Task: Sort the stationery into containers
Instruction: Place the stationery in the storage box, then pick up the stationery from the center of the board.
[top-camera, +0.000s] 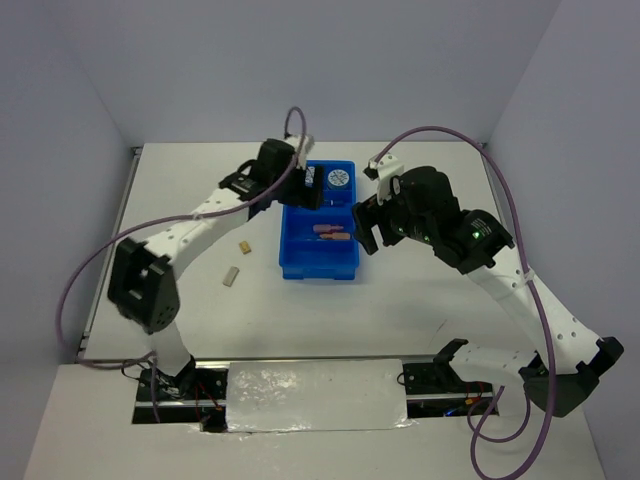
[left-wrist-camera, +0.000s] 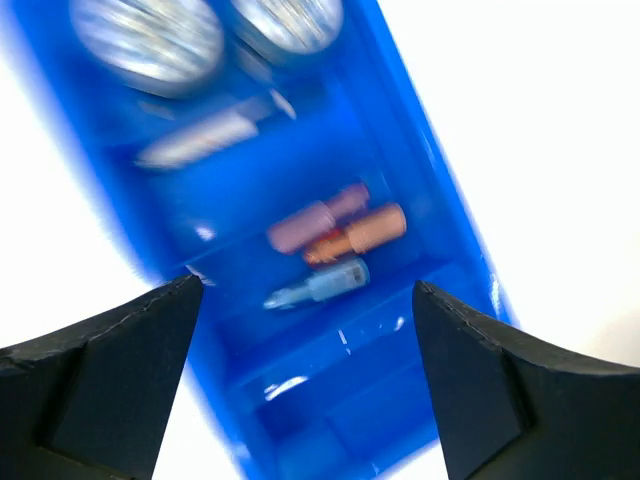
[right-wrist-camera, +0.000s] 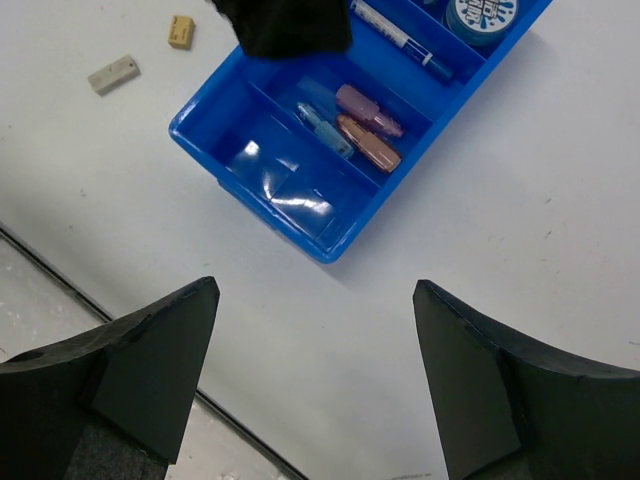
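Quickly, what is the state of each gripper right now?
Left gripper: open, holding nothing, above the blue tray.
Right gripper: open, holding nothing.

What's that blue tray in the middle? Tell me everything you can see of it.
The blue tray is a bright, glossy rectangular box that looks like plastic, lying flat on the white table. Dividers split it into four compartments in a row. One end holds patterned round rolls, the next a white pen, the third pink, orange and light-blue bars, and the last end shows nothing inside.
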